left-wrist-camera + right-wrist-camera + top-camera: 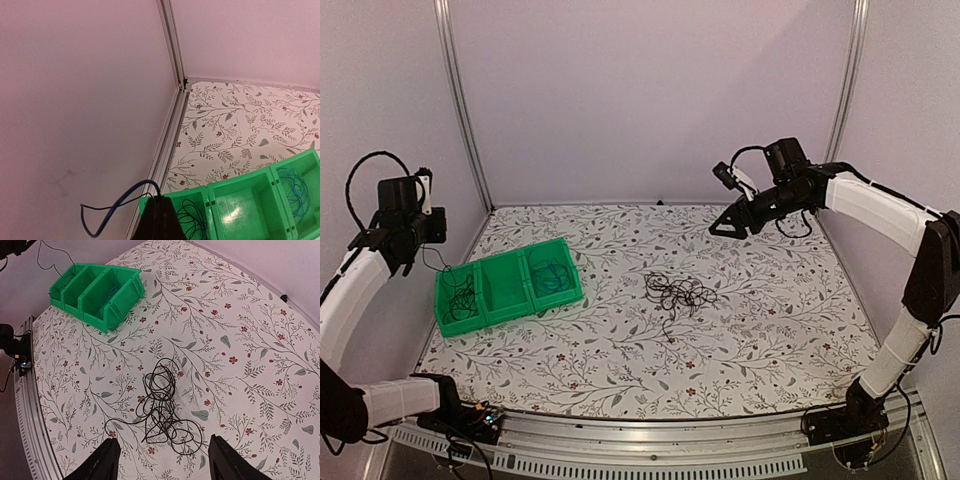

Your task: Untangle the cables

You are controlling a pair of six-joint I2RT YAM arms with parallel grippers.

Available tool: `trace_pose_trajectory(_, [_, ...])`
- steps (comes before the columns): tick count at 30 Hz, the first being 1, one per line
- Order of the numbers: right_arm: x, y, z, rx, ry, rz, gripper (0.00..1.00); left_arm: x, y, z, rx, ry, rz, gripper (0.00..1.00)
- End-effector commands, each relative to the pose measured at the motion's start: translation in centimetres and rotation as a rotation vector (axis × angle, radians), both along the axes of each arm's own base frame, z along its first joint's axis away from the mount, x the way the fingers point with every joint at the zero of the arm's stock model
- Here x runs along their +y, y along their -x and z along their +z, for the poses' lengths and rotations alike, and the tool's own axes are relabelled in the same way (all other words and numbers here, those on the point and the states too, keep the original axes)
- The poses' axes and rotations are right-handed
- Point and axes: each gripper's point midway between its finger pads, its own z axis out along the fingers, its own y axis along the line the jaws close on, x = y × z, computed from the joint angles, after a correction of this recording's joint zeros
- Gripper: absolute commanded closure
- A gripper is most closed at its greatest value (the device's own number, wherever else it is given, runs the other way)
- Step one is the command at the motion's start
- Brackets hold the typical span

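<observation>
- Your left gripper (159, 216) is clenched and raised off the table, pinching a thin black flexible wire (112, 209) at its fingertips. The same wire loops back down from the pinch.
- Just below that hand sits the green plastic three-compartment bin (485, 318). The compartment nearest the hand holds a small black wire coil (192, 220), the middle one shows only its floor, and the farthest holds a loose blue wire coil (296, 192).
- You look to be at the sorting step, with one freed strand hanging over the bin, ready to be dropped in. To finish it, lower the hand over one compartment and let go only once the wire's slack lies inside the walls. Watch that the black strand does not drag the coil out with it.
- Further right, well apart from both hands, the black loopy wire tangle (678, 293) lies on the floral-print tabletop (770, 330).
- Your right gripper (164, 441) is released, with its jaws wide and nothing between them. It hangs high above the table, and the tangle lies below, just ahead of its fingers.
- Its next move calls for a descent onto a single outer loop, not the knotted middle, so that one cable comes away alone.
</observation>
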Motion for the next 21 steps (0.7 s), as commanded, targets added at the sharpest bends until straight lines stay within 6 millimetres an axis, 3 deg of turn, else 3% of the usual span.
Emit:
trace_pose_trajectory(1, [-0.4, 0.6, 1.0, -0.045, 0.002, 0.004, 0.36, 0.6, 0.4, -1.3, -0.042, 0.041, 0.021, 1.00])
trace_pose_trajectory(7, [-0.5, 1.0, 0.6, -0.038, 0.006, 0.009, 0.36, 0.1, 0.5, -5.6, 0.013, 0.169, 0.029, 1.00])
trace_pose_trajectory(14, [-0.5, 1.1, 0.5, -0.038, 0.007, 0.011, 0.35, -3.3, -0.2, -9.8, 0.057, 0.457, -0.035, 1.00])
trace_pose_trajectory(17, [-0.5, 1.1, 0.4, -0.036, 0.008, 0.011, 0.35, -5.3, -0.6, -10.0, 0.064, 0.575, -0.096, 1.00])
trace_pose_trajectory(21, [-0.5, 1.2, 0.2, -0.035, 0.008, 0.012, 0.35, -8.1, -0.6, -8.5, 0.023, 0.688, -0.183, 1.00])
